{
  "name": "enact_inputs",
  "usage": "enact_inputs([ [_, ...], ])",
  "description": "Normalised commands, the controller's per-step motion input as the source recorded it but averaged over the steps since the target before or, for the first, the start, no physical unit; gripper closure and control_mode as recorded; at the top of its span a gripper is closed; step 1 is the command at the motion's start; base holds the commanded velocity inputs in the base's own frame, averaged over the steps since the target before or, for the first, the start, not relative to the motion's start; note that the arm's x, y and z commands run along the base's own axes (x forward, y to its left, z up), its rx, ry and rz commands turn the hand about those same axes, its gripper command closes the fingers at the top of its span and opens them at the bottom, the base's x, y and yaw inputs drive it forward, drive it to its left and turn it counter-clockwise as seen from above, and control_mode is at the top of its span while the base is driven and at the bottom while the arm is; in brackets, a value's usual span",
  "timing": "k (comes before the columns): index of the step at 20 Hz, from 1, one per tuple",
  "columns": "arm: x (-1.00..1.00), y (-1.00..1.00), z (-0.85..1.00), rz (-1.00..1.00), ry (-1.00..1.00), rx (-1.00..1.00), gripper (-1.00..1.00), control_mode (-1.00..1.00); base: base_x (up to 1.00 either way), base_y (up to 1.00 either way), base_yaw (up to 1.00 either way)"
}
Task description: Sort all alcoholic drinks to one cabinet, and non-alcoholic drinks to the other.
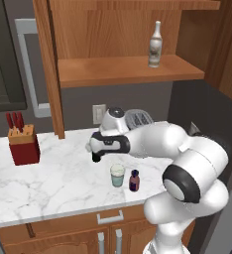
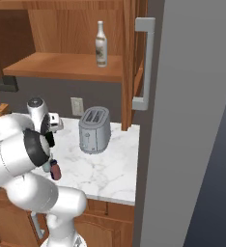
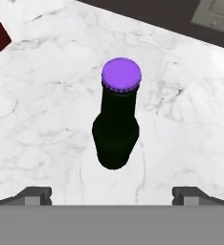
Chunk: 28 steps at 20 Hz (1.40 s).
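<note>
A dark green bottle (image 3: 116, 125) with a purple cap stands upright on the white marble counter (image 3: 42, 110), seen from above in the hand view. My gripper (image 3: 113, 194) hovers above it, open, with the bottle between and ahead of the two fingertips, apart from both. In the left base view the hand (image 1: 99, 145) hangs over the counter's middle. A pale bottle (image 1: 155, 44) (image 2: 101, 44) stands on the open upper cabinet's shelf (image 1: 123, 69). Near the counter's front edge stand a teal cup (image 1: 117, 175) and a short purple bottle (image 1: 134, 180) (image 2: 55, 170).
A red knife block (image 1: 24, 145) sits at the counter's left. A grey toaster (image 2: 94, 130) stands by the back wall, near a wall outlet (image 1: 98, 113). The cabinet door (image 2: 144, 62) is swung open at the right. Drawers and lower cabinets run beneath the counter.
</note>
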Motion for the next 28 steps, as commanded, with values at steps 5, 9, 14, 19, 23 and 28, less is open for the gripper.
enact_inputs([
  [5, 0.38, 0.18, -0.21, 0.00, 0.00, 0.00, -1.00, -1.00, 0.00, 0.00, 0.00],
  [9, 0.33, 0.04, -0.26, 0.00, 0.00, 0.00, -1.00, -1.00, 0.00, 0.00, 0.00],
  [14, 0.23, 0.00, -0.24, 0.00, 0.00, 0.00, -1.00, -1.00, 0.00, 0.00, 0.00],
  [19, 0.19, 0.01, -0.16, 0.00, 0.00, 0.00, -1.00, -1.00, 0.00, 0.00, 0.00],
  [23, 0.19, 0.05, -0.08, 0.00, 0.00, 0.00, 1.00, -1.00, 0.00, 0.00, 0.00],
  [28, 0.20, 0.04, -0.01, 0.00, 0.00, 0.00, 1.00, -1.00, 0.00, 0.00, 0.00],
])
